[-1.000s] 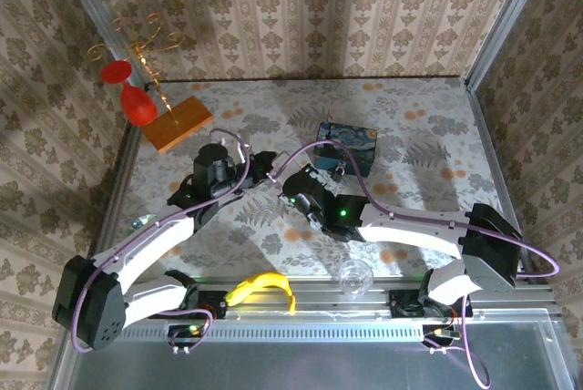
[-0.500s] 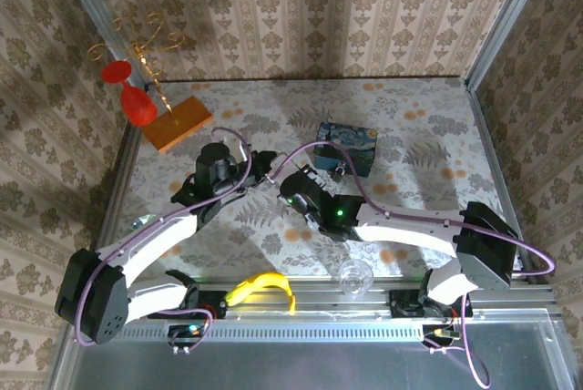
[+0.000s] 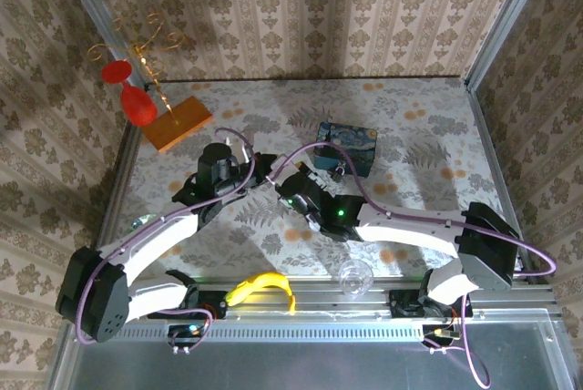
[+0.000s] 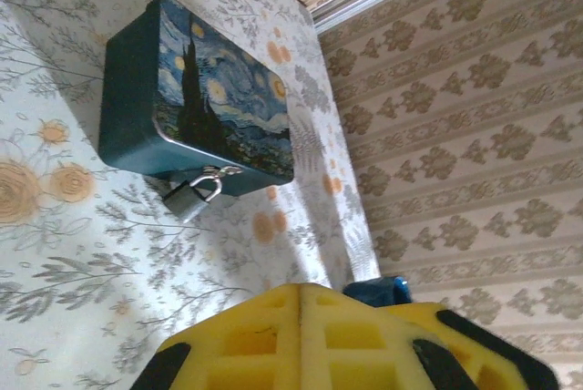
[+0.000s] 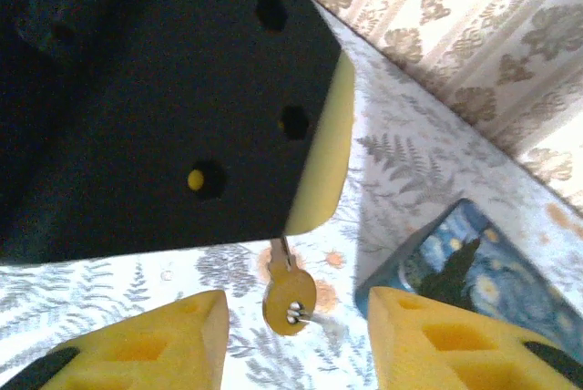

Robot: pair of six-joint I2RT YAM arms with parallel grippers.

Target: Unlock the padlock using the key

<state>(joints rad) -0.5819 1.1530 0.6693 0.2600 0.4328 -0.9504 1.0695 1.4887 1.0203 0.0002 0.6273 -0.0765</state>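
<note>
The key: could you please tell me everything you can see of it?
The key is small and brass-coloured, with a round bow and a silvery ring through its hole. It hangs bow down, its shank gripped in the shut left pincer. The right pincer is open, its pads flanking the key without touching. It hangs above the flowered table, clear of the blue tin.

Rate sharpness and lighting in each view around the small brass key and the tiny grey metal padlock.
Left wrist: tiny grey metal padlock and blue painted tin crisp, yellow fingers blurred. Right wrist: small brass key sharp, left gripper pinching it underexposed. Top external: even light, soft arm shadows.
</note>
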